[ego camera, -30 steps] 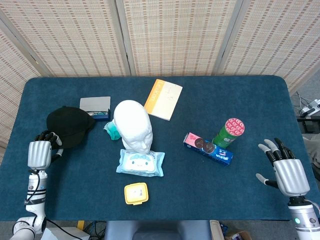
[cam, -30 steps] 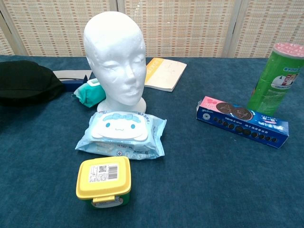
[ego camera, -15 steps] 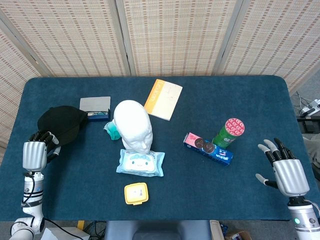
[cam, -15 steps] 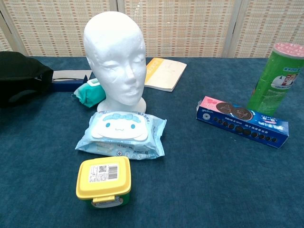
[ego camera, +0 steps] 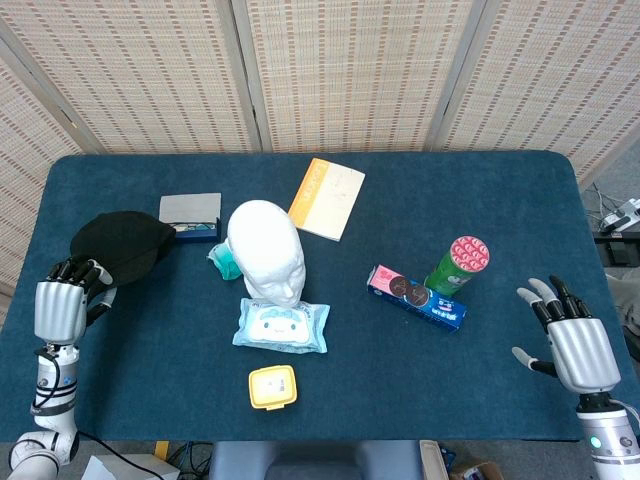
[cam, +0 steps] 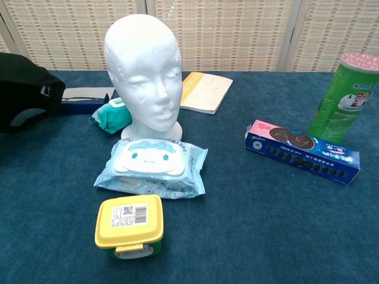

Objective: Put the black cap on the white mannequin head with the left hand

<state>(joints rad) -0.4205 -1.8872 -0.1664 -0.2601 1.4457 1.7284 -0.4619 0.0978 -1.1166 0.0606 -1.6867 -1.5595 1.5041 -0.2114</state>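
Black cap (ego camera: 118, 243) is gripped by left hand (ego camera: 60, 305) at frame left; white mannequin head (ego camera: 266, 250) remains bare; right hand (ego camera: 575, 345) is spread, idle.

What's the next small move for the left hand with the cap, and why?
Probably carry the black cap up and rightward toward the white mannequin head. The left hand grips the cap at its near edge, and in the chest view it looks raised off the table, yet it sits well left of the head, whose crown is bare. The right hand rests open, far off.
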